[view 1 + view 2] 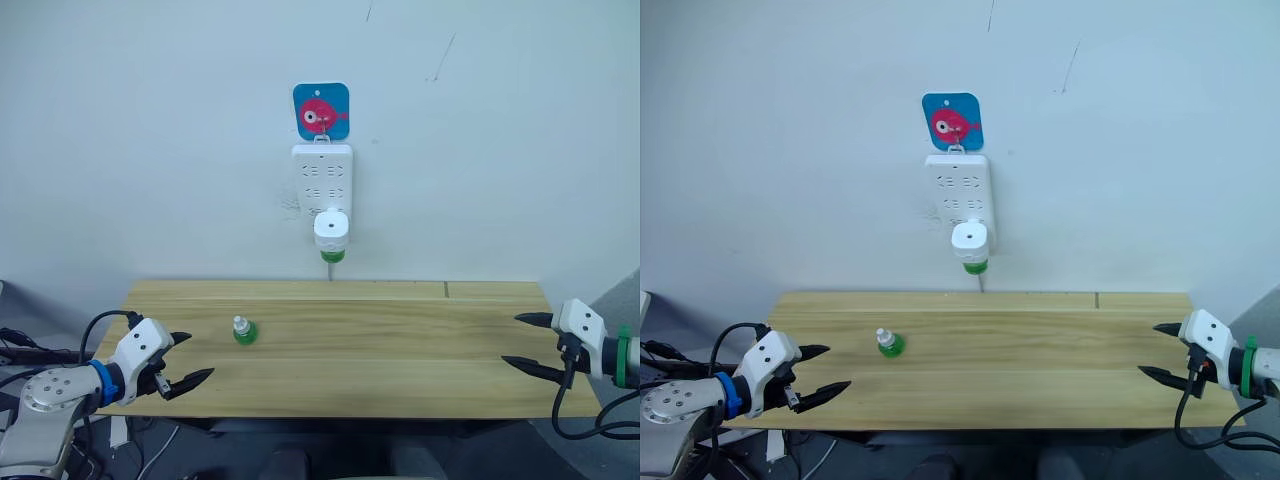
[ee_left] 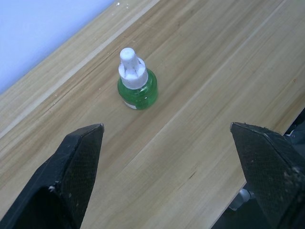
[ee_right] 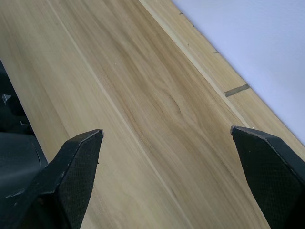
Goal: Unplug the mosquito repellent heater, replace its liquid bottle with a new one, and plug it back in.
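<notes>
The white mosquito repellent heater is plugged into the bottom of a tall white power strip on the wall, with a green liquid bottle hanging under it. A second green bottle with a white cap stands upright on the wooden table's left half; it also shows ahead of my left fingers as the bottle. My left gripper hovers open at the table's front left corner, a short way from that bottle. My right gripper is open and empty over the table's right edge.
The wooden table stands against a white wall. A blue hook plate with a pink fish holds the power strip. Cables trail from both arms past the table's front corners.
</notes>
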Tool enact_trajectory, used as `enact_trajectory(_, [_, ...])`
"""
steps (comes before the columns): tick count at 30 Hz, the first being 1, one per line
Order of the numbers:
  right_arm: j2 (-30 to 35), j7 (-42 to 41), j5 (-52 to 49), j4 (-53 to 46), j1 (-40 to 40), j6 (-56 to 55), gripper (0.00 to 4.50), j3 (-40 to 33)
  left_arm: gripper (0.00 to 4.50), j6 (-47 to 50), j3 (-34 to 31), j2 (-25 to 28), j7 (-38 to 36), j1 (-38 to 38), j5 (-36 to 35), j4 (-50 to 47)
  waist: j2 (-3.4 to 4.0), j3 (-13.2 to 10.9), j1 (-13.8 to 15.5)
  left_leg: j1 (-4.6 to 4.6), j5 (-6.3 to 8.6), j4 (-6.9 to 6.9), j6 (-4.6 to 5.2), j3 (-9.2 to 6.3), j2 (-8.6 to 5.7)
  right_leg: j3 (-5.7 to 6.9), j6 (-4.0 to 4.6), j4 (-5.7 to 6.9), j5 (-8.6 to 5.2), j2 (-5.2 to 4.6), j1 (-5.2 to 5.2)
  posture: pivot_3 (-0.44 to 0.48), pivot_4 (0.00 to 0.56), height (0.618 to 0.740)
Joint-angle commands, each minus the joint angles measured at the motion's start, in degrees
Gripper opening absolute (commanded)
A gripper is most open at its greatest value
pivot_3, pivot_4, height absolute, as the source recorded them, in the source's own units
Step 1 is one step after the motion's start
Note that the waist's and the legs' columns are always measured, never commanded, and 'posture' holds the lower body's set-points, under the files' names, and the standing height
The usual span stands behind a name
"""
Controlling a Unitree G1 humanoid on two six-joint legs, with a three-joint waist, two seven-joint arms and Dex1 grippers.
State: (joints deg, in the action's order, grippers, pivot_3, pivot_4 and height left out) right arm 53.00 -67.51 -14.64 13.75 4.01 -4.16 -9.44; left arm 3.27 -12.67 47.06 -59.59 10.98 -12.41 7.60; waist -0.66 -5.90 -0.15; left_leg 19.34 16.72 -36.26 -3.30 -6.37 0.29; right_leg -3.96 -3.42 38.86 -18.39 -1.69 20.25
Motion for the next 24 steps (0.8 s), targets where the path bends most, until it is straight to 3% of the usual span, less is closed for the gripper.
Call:
enact_trajectory(1, [0.1,-0.1,-0.3,-1.0,0.3,-0.3,4.49,-0.9,4.5,0.5,-0.7,1.1,-0.6,0.2,-1.0,-2.0,0.0,0.0,0.0,0.0,0.0,0.0,0.0,0.0,0.0,0.0,0.0,0.0,0.0,0.0,0.0,0.061,0.061,0.734])
enact_trajectory(24, [0.2,0.3,-0.4,-4.0,0.9,1.6,4.49,-0.9,4.5,2.4,-3.2,1.7,-4.7,0.3,-6.0,-3.3,0.0,0.0,0.0,0.0,0.0,0.0,0.0,0.0,0.0,0.01,0.0,0.0,0.0,0.0,-0.01,0.067,0.065,0.734])
